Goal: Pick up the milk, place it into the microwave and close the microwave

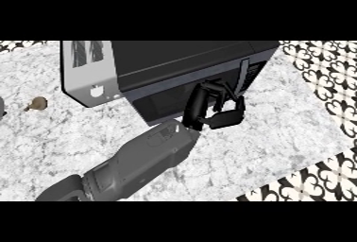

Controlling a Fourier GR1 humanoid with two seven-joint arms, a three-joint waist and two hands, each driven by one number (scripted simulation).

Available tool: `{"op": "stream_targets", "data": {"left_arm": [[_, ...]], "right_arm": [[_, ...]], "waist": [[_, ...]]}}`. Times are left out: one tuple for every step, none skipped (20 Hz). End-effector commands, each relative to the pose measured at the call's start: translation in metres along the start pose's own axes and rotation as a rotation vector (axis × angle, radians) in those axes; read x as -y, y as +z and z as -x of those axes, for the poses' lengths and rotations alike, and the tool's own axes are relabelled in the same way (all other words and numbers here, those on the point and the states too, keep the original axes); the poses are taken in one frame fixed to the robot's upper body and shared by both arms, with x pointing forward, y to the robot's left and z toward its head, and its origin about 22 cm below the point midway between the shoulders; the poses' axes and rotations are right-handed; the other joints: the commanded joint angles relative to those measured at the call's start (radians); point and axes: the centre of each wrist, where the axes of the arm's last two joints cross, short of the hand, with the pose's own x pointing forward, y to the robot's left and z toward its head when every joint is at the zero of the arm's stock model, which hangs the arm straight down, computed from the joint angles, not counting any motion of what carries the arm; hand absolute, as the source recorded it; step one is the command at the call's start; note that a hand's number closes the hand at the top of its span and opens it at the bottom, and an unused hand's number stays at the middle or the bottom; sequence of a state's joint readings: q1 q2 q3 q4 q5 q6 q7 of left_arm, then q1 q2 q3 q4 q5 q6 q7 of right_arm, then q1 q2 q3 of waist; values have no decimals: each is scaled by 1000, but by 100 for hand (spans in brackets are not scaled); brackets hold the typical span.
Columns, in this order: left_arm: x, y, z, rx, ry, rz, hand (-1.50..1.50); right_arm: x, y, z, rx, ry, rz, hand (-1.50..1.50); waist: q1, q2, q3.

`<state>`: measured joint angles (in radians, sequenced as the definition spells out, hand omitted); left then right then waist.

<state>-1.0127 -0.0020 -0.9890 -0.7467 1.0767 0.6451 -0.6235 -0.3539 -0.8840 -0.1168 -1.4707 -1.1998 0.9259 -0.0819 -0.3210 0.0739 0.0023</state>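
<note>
Black microwave stands at far centre of the marble counter, door looks shut; milk not visible. One hand at its front near the handle, fingers curled, holding nothing. Small brown object far left.

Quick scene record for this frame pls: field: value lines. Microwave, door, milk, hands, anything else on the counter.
microwave: dark box at the counter's far side
door: looks closed or nearly so; front panel faces the robot
milk: not visible
hand in view: one black hand at the microwave's front by the handle; which hand cannot be told
fingers: partly curled, grip unclear
other hand: not in view
counter: marbled grey
other: small brown object at left
</note>
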Motion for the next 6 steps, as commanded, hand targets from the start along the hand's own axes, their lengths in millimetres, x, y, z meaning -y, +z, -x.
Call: {"op": "stream_targets", "data": {"left_arm": [[-38,10,37,-161,-58,-232,-150],[-39,12,40,-167,-59,-223,-150],[-38,16,42,-166,-51,-221,-150],[-37,12,40,-169,-64,-217,-150],[-36,10,37,-167,-51,-227,-150],[-37,9,38,-158,-65,-227,-150]], "right_arm": [[-1,6,-4,-2,-4,-2,-150],[-2,8,-4,-8,-5,-1,-150],[-1,10,-8,-8,-3,-3,-150],[-3,7,-9,-17,-3,-11,-150],[-4,7,-8,-14,-7,-8,-150],[-5,13,-6,-25,-14,1,-150]], "waist": [[28,2,-2],[34,2,-2],[35,-1,-2],[32,-4,-3],[36,-5,-3],[28,-6,-2]]}}
